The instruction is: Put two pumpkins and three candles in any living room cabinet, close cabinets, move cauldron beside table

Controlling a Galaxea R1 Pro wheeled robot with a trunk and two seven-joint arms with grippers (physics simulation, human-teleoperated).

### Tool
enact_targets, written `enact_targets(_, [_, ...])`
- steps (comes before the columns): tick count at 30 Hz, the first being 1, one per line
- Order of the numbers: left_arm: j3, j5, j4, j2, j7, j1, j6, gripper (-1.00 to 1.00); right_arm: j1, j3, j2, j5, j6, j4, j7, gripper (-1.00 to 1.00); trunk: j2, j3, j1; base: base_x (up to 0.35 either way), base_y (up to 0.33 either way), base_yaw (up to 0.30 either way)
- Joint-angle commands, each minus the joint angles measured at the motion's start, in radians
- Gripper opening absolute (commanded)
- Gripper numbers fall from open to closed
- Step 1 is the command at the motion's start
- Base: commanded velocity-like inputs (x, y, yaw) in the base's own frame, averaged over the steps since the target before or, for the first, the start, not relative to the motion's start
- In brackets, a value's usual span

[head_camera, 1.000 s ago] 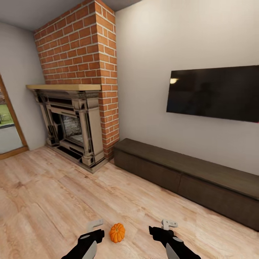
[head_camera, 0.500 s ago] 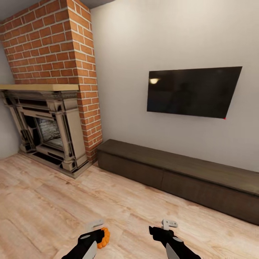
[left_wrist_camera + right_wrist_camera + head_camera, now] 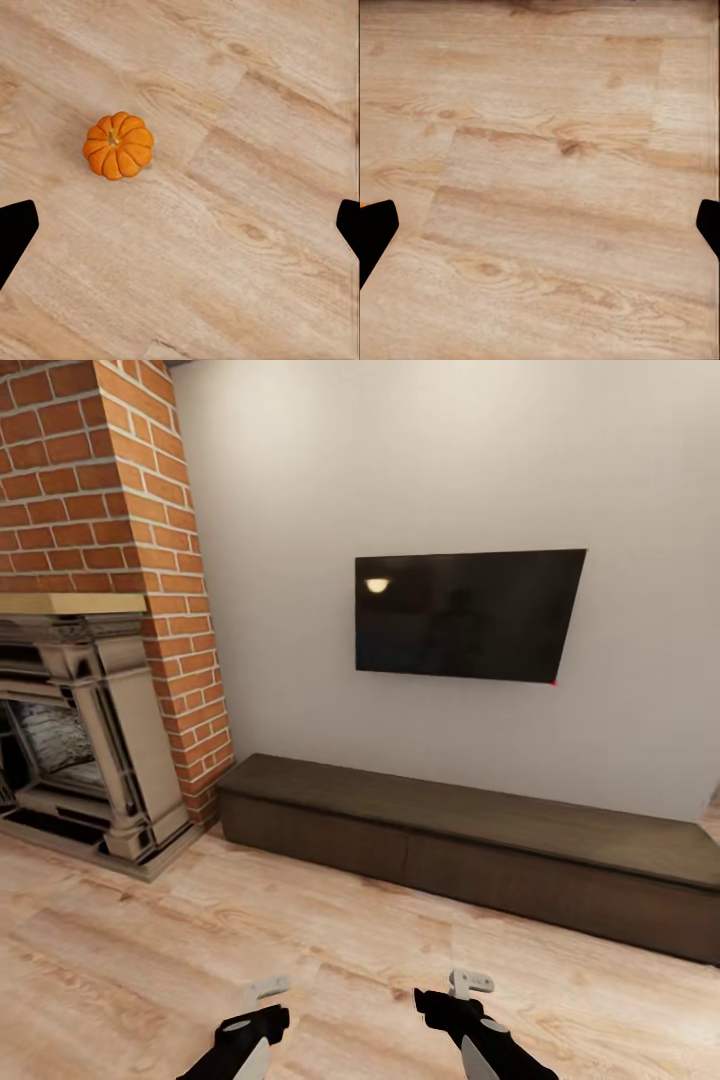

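Observation:
One small orange ribbed pumpkin (image 3: 118, 145) sits upright on the wooden floor in the left wrist view. It lies below my left gripper (image 3: 180, 229), off to one side of the gap between the fingers. Both black fingertips stand wide apart with nothing between them. My left gripper (image 3: 262, 1000) and right gripper (image 3: 465, 988) hang low at the near edge of the head view. The right gripper (image 3: 540, 225) is open over bare floor. The long dark-brown cabinet (image 3: 470, 845) stands shut against the far wall.
A black TV (image 3: 465, 615) hangs on the wall above the cabinet. A brick chimney (image 3: 110, 510) with a stone fireplace (image 3: 85, 750) stands at the left. Light wooden floor (image 3: 330, 950) stretches from me to the cabinet.
The head view has swung to the right, so the fireplace, TV and cabinet slid left in the picture. The pumpkin passed behind my left gripper and out of that view. Both arms kept their pose.

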Motion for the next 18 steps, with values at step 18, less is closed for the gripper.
enact_targets(18, [-0.009, 0.007, 0.001, 0.001, 0.009, -0.001, -0.001, 1.0, -0.001, 0.007, -0.001, -0.01, -0.003, 0.001, 0.0, 1.0, 0.0, -0.005, 0.0, 0.095, -0.017, -0.29])
